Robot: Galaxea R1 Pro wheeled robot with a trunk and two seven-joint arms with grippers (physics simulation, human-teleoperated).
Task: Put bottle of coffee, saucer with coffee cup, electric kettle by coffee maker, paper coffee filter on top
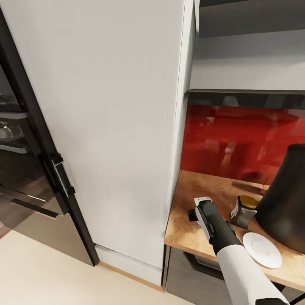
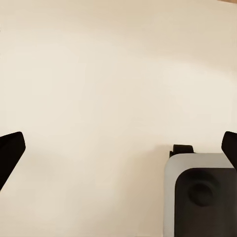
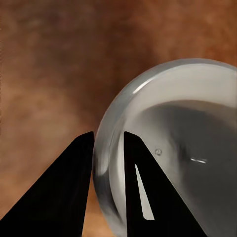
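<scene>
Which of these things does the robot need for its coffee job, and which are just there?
For the job:
saucer
yellow-topped container, likely the coffee bottle
big black appliance, likely the coffee maker
countertop
right gripper, astride a pale round rim

Just there:
oven
white cabinet
red backsplash

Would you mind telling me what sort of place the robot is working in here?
Most likely a home kitchen: a wooden countertop under a glossy red backsplash, a built-in oven beside a tall white cabinet, and a white saucer.
</scene>
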